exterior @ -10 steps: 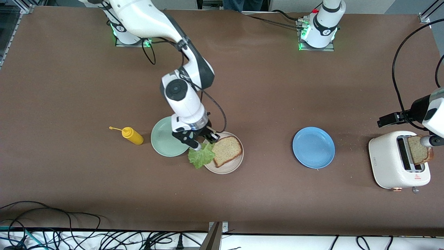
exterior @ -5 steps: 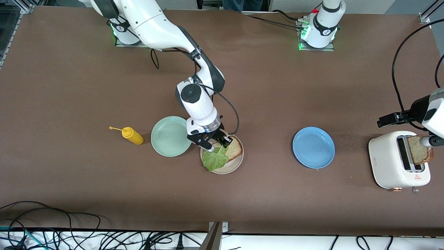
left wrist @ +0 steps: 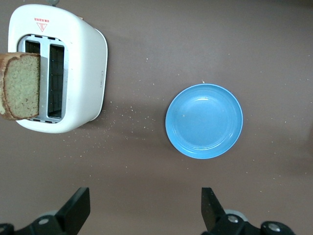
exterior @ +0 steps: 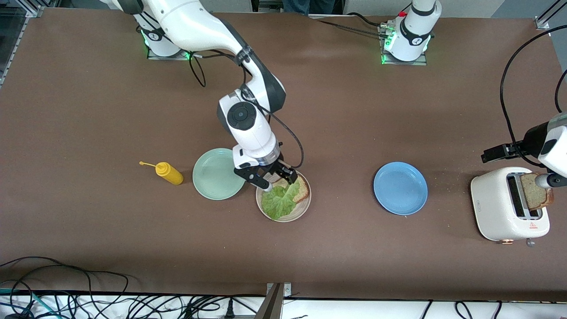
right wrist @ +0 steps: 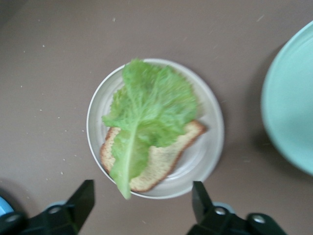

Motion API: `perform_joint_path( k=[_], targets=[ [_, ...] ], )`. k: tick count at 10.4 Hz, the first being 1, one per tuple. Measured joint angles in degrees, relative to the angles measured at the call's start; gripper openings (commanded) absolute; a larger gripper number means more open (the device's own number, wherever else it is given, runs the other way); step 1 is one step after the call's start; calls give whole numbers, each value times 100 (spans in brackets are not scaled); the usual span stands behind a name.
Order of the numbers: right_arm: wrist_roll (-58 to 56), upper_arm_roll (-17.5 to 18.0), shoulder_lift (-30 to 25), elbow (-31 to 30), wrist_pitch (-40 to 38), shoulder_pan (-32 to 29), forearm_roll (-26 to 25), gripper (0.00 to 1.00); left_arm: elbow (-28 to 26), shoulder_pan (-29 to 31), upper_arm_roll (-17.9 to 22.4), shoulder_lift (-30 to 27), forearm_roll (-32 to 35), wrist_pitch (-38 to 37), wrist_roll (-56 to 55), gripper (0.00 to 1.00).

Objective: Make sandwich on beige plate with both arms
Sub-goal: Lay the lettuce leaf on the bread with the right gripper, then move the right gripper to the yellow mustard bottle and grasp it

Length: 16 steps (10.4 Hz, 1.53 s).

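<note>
A beige plate (exterior: 293, 215) (right wrist: 208, 147) holds one brown bread slice (exterior: 303, 188) (right wrist: 161, 165). A ruffled green lettuce leaf (exterior: 280, 200) (right wrist: 149, 105) lies loose across that slice, its stalk end reaching over the rim. My right gripper (exterior: 278, 180) (right wrist: 142, 191) hangs well above the plate's edge, open, with nothing between its fingers. A second bread slice (exterior: 535, 190) (left wrist: 22, 85) stands in the white toaster (exterior: 500, 208) (left wrist: 83, 58). My left gripper (left wrist: 144, 205) waits high over the bare table between toaster and blue plate, open and empty.
A mint green plate (exterior: 215, 175) (right wrist: 293, 112) sits right beside the beige plate toward the right arm's end. A yellow mustard bottle (exterior: 169, 173) lies beside it. A blue plate (exterior: 401, 188) (left wrist: 204, 121) sits between the beige plate and the toaster.
My right gripper carried the lettuce from the plate's edge over the bread, then opened and let it go. The leaf now rests on the slice. The left arm stayed still.
</note>
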Motion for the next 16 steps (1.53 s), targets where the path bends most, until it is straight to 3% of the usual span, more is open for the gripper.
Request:
perform_joint_path(
  k=[4, 7, 11, 13, 16],
  targets=[
    [-2364, -1037, -805, 8, -2181, -30, -7, 100, 69, 1, 1, -6, 0, 13, 0, 100],
    [-4432, -1999, -1069, -67, -3221, -55, -7, 100, 82, 5, 29, -7, 0, 14, 40, 100],
    [-6975, -3003, -1310, -468, -3609, -92, 77, 100, 87, 36, 451, -8, 37, 17, 720, 100],
    [-8248, -3449, -1363, -749, -3622, -193, 455, 100, 86, 140, 779, 0, 42, 17, 1370, 100],
    [-10253, -3594, -1369, -1224, -3628, -980, 1349, 100, 78, 634, 887, 213, 43, 310, 2244, 100]
  ],
)
